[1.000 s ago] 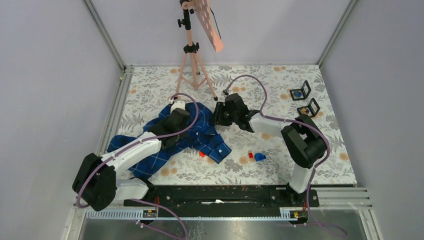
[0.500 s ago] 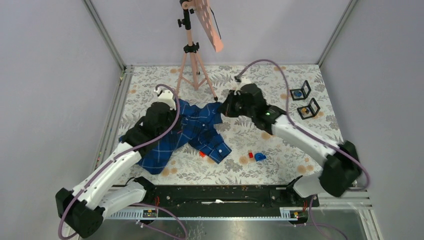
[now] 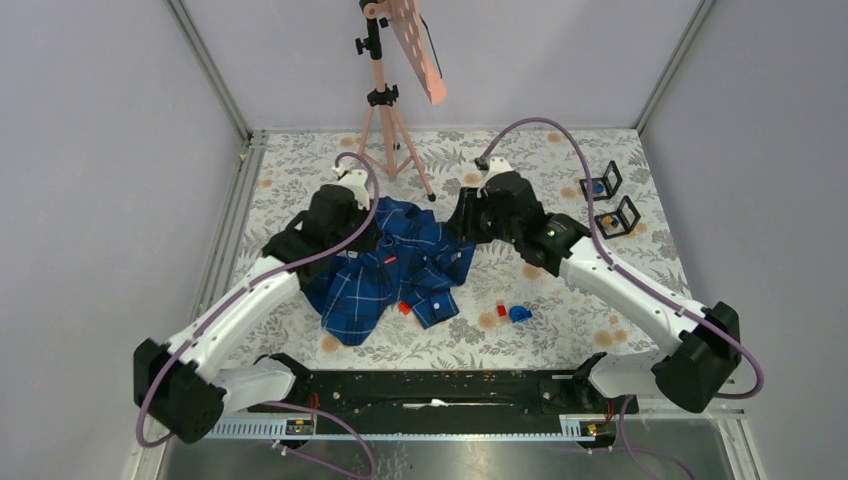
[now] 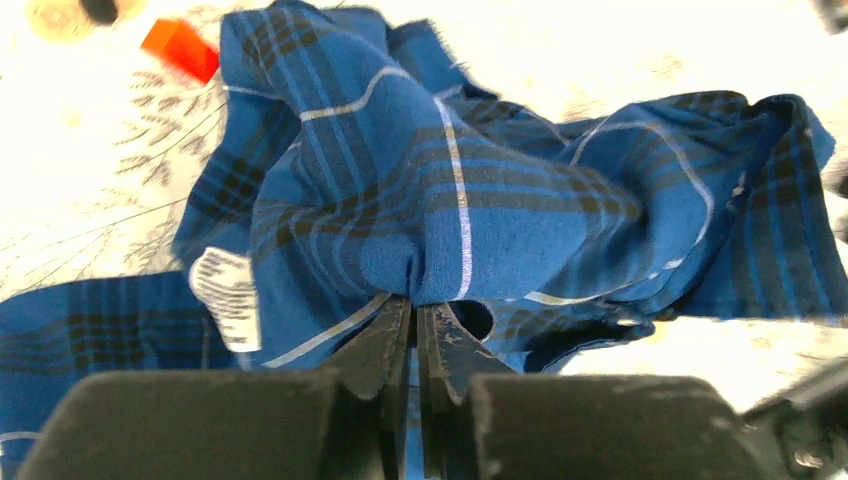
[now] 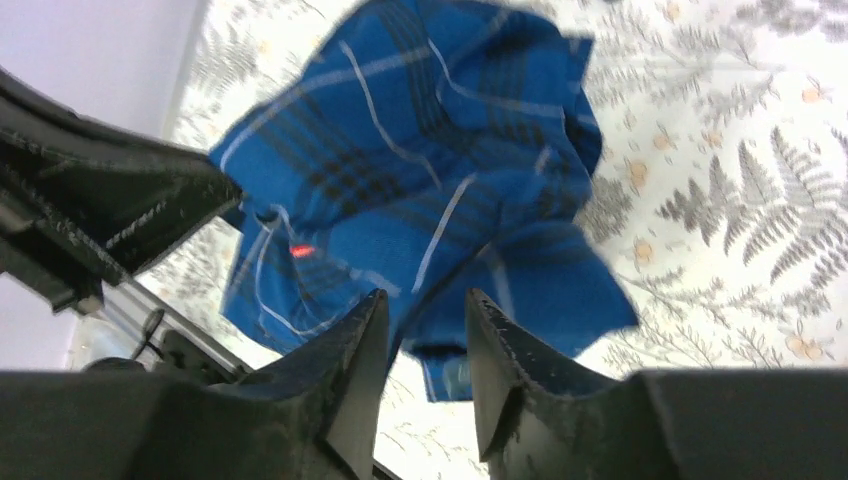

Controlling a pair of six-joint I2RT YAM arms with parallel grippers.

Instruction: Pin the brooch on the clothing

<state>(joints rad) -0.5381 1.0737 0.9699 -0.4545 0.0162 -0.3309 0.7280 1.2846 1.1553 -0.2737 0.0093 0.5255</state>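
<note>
The clothing (image 3: 400,265) is a dark-blue plaid shirt, bunched up in the middle of the table. My left gripper (image 3: 362,243) is shut on a fold of it, and the cloth (image 4: 450,180) spreads out from the pinched fingertips (image 4: 395,315). A white label (image 4: 225,295) shows on the left. My right gripper (image 3: 463,222) hangs open at the shirt's right edge. The cloth (image 5: 420,150) lies beyond its parted fingers (image 5: 360,330), not gripped. A small blue piece (image 3: 519,313) lies on the table to the right. I cannot tell whether it is the brooch.
A pink tripod (image 3: 385,110) stands at the back centre. Two small black display stands (image 3: 600,184) (image 3: 617,215) sit at the back right. Small red pieces (image 3: 404,308) (image 3: 501,310) lie near the shirt's front edge. Grey walls close in both sides.
The left arm has pulled the shirt up and to the right, bunching it. The right gripper closed at the shirt's edge, then opened again and shifted a little right.
</note>
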